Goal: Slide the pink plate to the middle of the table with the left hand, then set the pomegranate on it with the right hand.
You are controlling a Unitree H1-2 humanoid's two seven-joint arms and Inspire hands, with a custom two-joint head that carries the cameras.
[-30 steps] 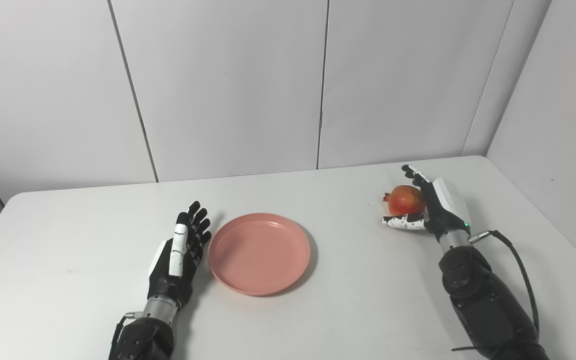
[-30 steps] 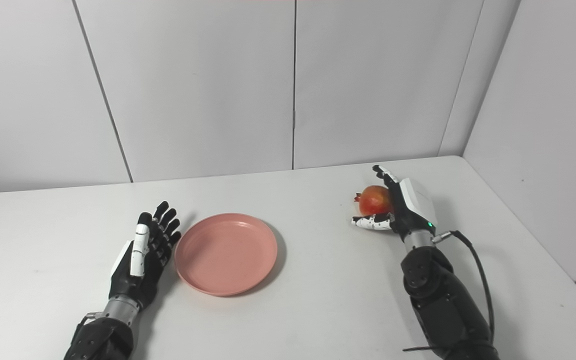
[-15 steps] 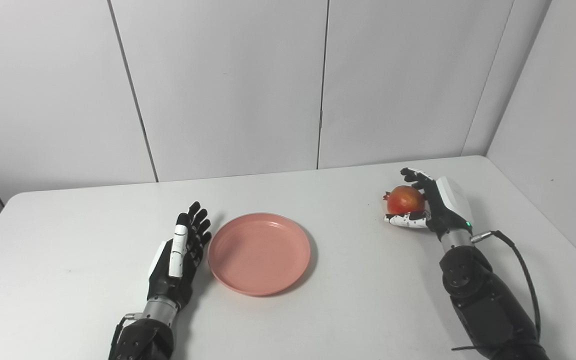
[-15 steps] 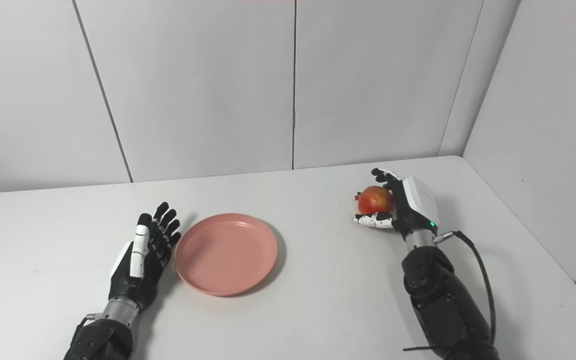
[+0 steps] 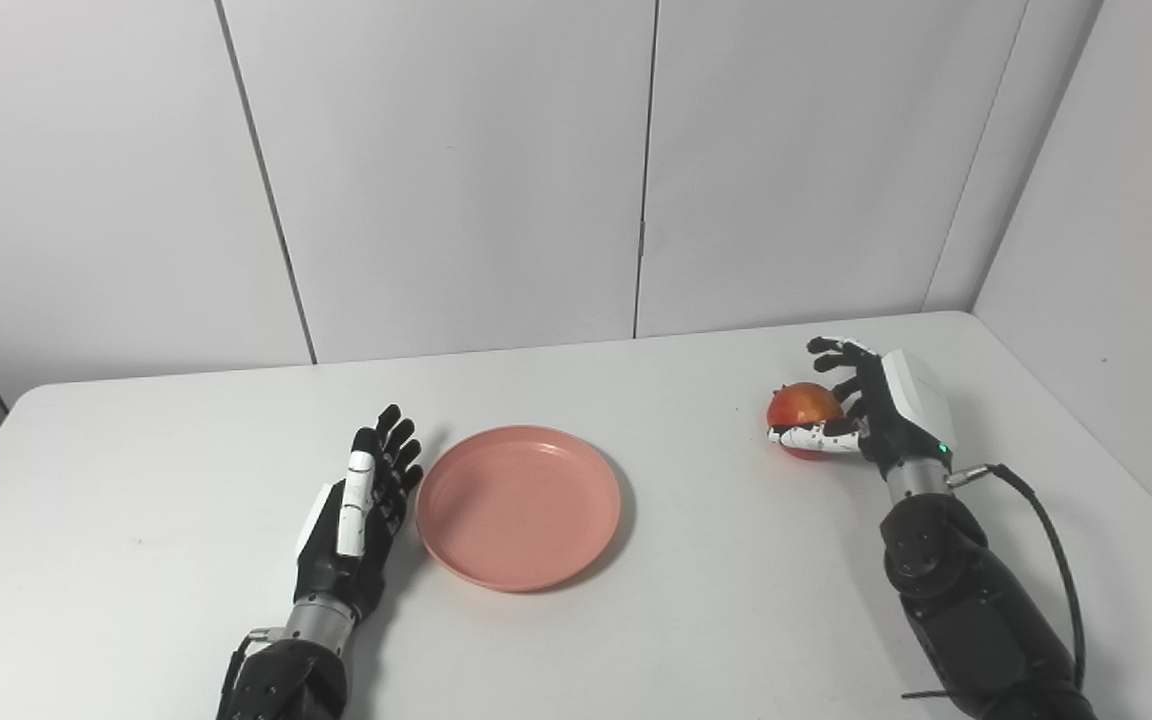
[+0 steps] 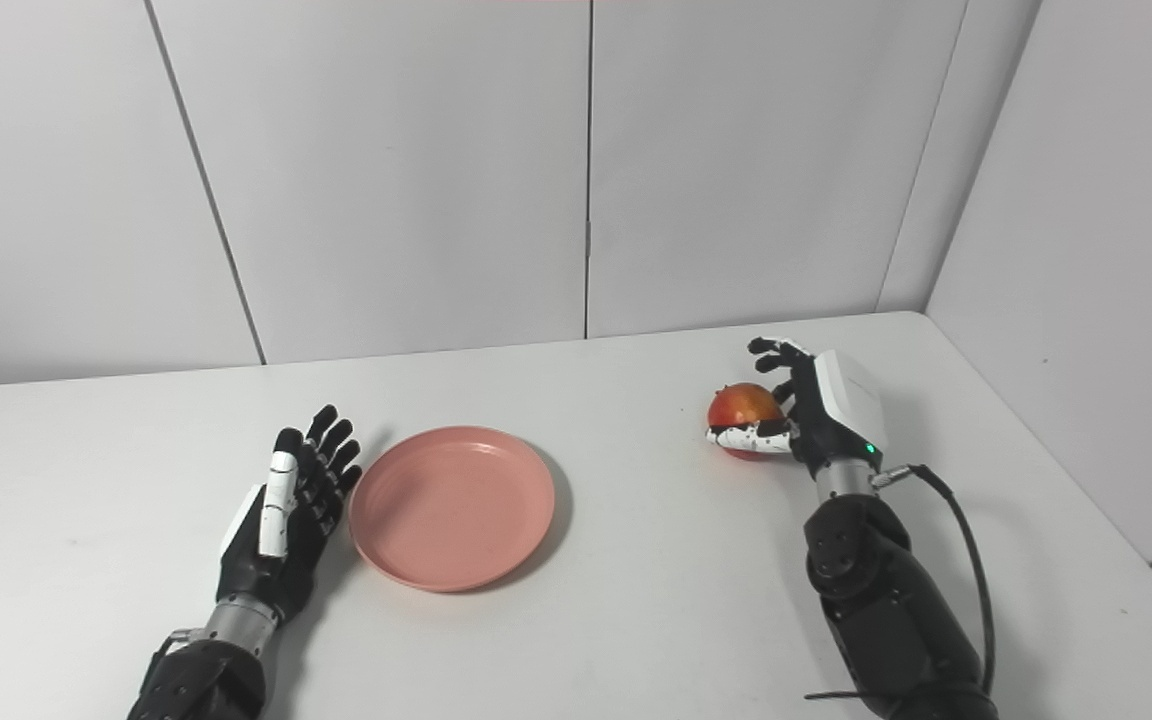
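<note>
The pink plate [image 5: 519, 505] lies flat near the middle of the white table [image 5: 636, 620]. Just left of its rim rests my left hand [image 5: 361, 510], open, fingers straight and pointing away from me, holding nothing. At the right side, my right hand [image 5: 871, 405] wraps the red-orange pomegranate [image 5: 802, 404]: the thumb crosses its front and the fingers curl over its top and far side. The fruit still rests on the table, a small shadow under it. The same pose shows in the right eye view, with the pomegranate [image 6: 744, 403] between my right hand's thumb and fingers.
White panel walls [image 5: 456, 170] close off the back and right of the table. A black cable [image 5: 1041, 520] loops from my right wrist along the forearm. Bare tabletop lies between the plate and the fruit.
My right hand's fingers curled over the pomegranate and the thumb closed across its front; the fruit turned. The left hand and the plate stayed still.
</note>
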